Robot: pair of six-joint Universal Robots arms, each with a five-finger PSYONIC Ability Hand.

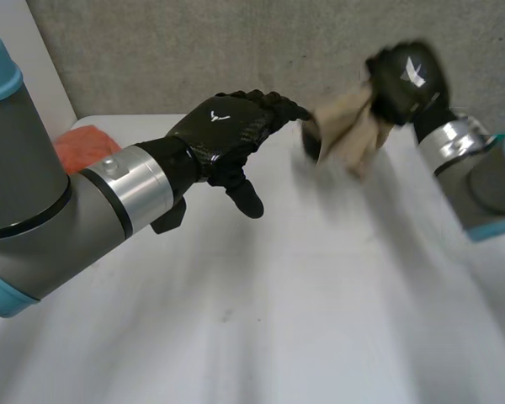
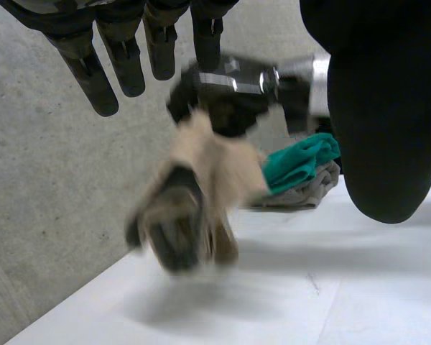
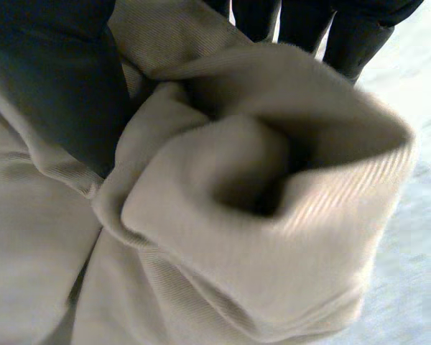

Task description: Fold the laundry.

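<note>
Bunched beige ribbed cloth (image 1: pixel 347 135), clutched in right hand (image 1: pixel 404 80) fingers above white table (image 1: pixel 261 320), left hand (image 1: pixel 223 135) fingers straight, relaxed

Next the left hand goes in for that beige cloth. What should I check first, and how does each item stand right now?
1. Grip: right hand curled round the beige ribbed cloth: ok.
2. Cloth lifted off the white table: ok.
3. Fingers of the left hand straight and holding nothing: ok.
4. Cloth spread out for a fold: not ok, it is bunched.
5. Free corner facing the left hand: cannot tell.
</note>
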